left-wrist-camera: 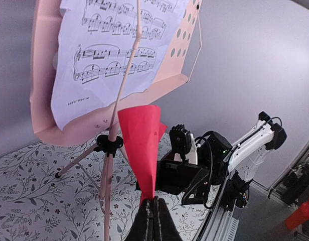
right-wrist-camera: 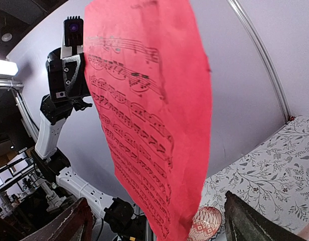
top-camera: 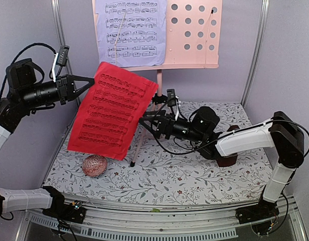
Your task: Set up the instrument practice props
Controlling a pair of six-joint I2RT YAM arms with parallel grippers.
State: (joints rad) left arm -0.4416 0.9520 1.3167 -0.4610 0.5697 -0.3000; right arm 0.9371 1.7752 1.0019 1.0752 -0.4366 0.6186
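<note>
On the stand [top-camera: 194, 40], only the lavender page [top-camera: 132, 30] is sitting; the left gripper [top-camera: 93, 80] is pinching the unplaced red page [top-camera: 112, 113], the right gripper [top-camera: 147, 123] spread wide.

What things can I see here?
Music stand: one, pink, back of table.
Lavender sheet: one, lavender, on the stand.
Red sheet: one, red, in the air.
Bowl: one, red-and-white patterned, front left on tablecloth.
Metronome: one, dark red-brown, behind the right arm.
Tablecloth: one, white with flowers, over the table.
Left gripper: one, black, shut on the red sheet.
Right gripper: one, black, open, at the red sheet's edge.
</note>
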